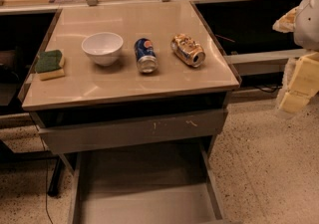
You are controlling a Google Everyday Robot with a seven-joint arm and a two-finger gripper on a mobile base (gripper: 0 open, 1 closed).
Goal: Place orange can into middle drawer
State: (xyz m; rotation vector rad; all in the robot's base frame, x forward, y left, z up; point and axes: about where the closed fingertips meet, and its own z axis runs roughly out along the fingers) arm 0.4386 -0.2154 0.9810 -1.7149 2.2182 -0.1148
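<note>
The orange can [188, 50] lies on its side on the tan countertop [129, 81], right of centre, its silver top facing front right. It is dented. The middle drawer [144, 200] is pulled out below the counter, wide and shallow, with a bare grey floor and thin side walls. My gripper [298, 84] shows as pale yellowish blocks at the right edge, beside the counter and above its top. It is well to the right of the can and holds nothing that I can see.
A blue soda can [145, 55] lies left of the orange can. Further left are a white bowl [102, 47] and a green-and-yellow sponge [50, 64]. A grey drawer front with pale scratches [132, 131] sits above the open drawer. A cluttered shelf runs along the back.
</note>
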